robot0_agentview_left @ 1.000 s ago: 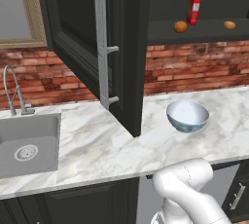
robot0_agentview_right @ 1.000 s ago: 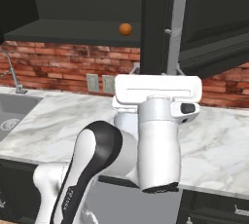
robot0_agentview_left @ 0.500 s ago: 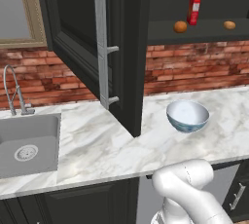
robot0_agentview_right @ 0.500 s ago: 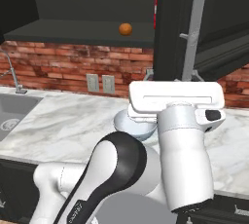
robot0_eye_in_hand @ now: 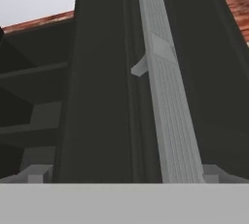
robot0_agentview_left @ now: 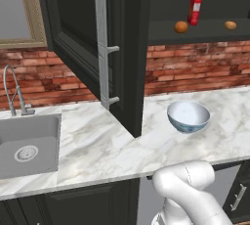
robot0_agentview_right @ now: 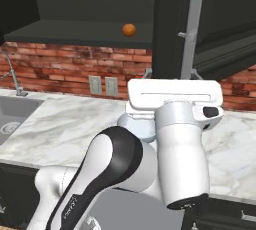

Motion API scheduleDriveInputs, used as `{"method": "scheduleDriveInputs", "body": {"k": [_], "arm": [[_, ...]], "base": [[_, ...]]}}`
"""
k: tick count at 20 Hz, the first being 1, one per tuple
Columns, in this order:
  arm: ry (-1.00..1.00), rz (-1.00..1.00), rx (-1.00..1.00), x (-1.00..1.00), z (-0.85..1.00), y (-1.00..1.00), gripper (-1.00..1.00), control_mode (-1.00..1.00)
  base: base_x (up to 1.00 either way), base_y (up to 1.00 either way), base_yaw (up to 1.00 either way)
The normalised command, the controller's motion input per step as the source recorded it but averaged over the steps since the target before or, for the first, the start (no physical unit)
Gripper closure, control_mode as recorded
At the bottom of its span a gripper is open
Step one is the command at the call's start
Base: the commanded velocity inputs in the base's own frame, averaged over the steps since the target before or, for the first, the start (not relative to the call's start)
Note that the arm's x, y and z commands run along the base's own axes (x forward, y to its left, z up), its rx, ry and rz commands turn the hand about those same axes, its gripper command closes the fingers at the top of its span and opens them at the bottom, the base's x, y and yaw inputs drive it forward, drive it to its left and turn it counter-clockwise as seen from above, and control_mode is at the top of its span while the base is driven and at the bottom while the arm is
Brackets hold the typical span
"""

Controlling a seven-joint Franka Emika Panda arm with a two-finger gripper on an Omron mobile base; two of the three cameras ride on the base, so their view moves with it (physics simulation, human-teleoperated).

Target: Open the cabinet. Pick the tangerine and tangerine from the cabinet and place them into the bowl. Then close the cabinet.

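Note:
The black cabinet's left door [robot0_agentview_left: 122, 48] stands swung out over the counter, its silver bar handle [robot0_agentview_left: 103, 43] facing left. On the open shelf lie two tangerines, one [robot0_agentview_left: 181, 27] next to a red carton and one [robot0_agentview_left: 230, 25] further right. The bowl [robot0_agentview_left: 188, 116], white inside, sits on the marble below them. In the hand view my gripper [robot0_eye_in_hand: 125, 175] is open, its fingertips [robot0_eye_in_hand: 39, 173] wide apart. The right door's edge and handle [robot0_eye_in_hand: 165, 96] stand close in front, the handle between my fingers as my hand pulls the door open. In the right base view the arm hides most of the bowl [robot0_agentview_right: 134, 124]; one tangerine [robot0_agentview_right: 129, 30] shows on the shelf.
A red carton [robot0_agentview_left: 195, 7] stands on the shelf between the tangerines. The sink [robot0_agentview_left: 27, 143] and faucet [robot0_agentview_left: 12, 89] lie at the left of the marble counter [robot0_agentview_left: 97, 146]. The open door overhangs the counter's middle. A brick wall runs behind.
In the right base view my hand has swung right and come closer to the camera. The right door has swung further open with it; the tangerines and bowl stay where they were.

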Motion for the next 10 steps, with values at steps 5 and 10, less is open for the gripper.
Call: {"method": "scheduleDriveInputs", "body": {"k": [5, 10], "arm": [[0.03, 0.14, 0.17, 0.12, 0.03, -0.41, -1.0, -1.0], [0.14, 0.24, 0.11, 0.0, -0.01, -0.35, -1.0, -1.0]], "base": [[0.0, 0.0, 0.0], [0.0, 0.0, 0.0]]}}
